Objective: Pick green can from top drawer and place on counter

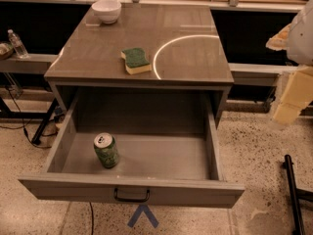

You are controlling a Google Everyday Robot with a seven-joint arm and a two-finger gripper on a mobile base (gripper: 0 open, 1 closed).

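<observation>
This is looking like a robot test lab, not a home. A lone grey cabinet [221,101] is standing free on a speckled hard floor [254,146], its counter [98,58] carrying a white arc [166,48] and its drawer [132,192] sitting pulled out. A blue arrow [143,216] is marking the floor at 6 o'clock, cables [14,126] are trailing at 8 o'clock, a black stand [292,195] is rising at 4 o'clock, and the gripper [288,106] is hanging at 3 o'clock.

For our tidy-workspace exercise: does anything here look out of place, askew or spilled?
Nothing spilled or damaged. The green can stands alone inside the open top drawer, an odd spot for a drink. The sponge lies askew on the counter. The gripper hangs at the right edge.
</observation>
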